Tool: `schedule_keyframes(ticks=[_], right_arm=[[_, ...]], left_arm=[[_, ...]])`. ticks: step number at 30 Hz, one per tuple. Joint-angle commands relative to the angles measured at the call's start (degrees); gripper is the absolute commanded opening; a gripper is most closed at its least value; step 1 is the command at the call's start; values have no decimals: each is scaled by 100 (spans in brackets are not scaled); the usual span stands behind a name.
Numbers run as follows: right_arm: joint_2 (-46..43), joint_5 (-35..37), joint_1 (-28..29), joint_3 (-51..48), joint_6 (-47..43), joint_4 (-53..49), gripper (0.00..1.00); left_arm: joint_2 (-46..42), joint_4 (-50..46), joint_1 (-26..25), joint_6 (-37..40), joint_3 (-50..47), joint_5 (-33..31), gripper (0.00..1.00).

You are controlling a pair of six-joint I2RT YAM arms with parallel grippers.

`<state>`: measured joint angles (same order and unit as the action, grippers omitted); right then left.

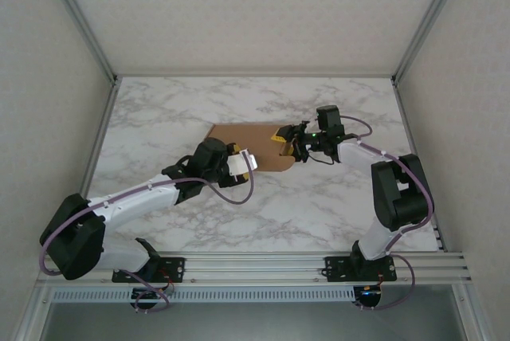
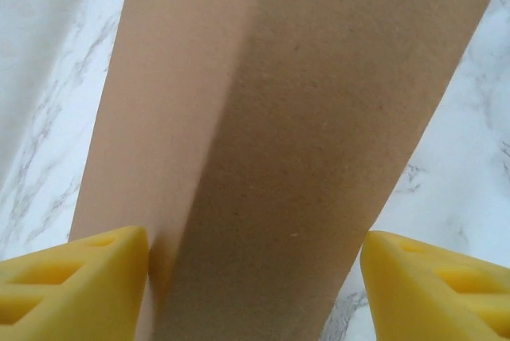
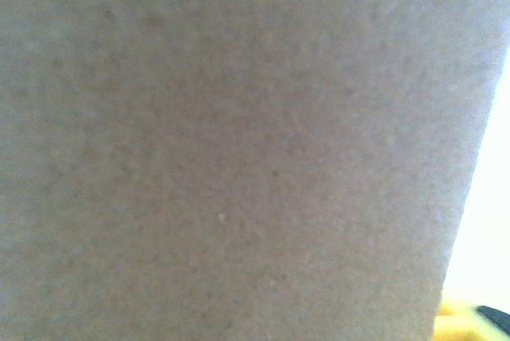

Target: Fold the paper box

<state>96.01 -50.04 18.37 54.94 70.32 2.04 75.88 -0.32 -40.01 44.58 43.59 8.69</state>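
White marble-patterned table with grey veins, boxed in by pale textured walls at the left, right and far side. Slim metal posts up the corners, and a ribbed metal rail along the near edge.

Near the middle of that top, a little toward the far side: the paper box, plain brown, held up above the marble between the two arms.

At its near-left end, the left gripper. From the wrist, yellow fingers spread wide to either side of a long creased strip of the cardboard. Left one touching its edge, right one just beside it with a sliver of marble between. Released, not clamped.

At its right end, the right gripper, with one yellow finger over the cardboard. From that wrist, blurred brown board close against the lens. Cannot tell whether closed on the board or merely against it.
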Motion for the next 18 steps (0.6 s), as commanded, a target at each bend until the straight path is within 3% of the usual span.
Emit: schedule_keyframes(ticks=[1, 6, 11, 15, 18], right_arm=[[-238, -450, 47, 43, 131, 84, 38], [-345, -458, 50, 78, 157, 54, 38], [-459, -456, 47, 70, 185, 15, 39], [-470, -454, 44, 35, 256, 97, 39], [-434, -484, 45, 17, 321, 181, 39]], left_arm=[[-31, -662, -13, 306, 185, 485, 70], [242, -434, -20, 111, 288, 176, 70], [163, 442, -66, 17, -13, -551, 73], [188, 437, -115, -39, 29, -714, 75], [260, -119, -193, -126, 240, -352, 85]])
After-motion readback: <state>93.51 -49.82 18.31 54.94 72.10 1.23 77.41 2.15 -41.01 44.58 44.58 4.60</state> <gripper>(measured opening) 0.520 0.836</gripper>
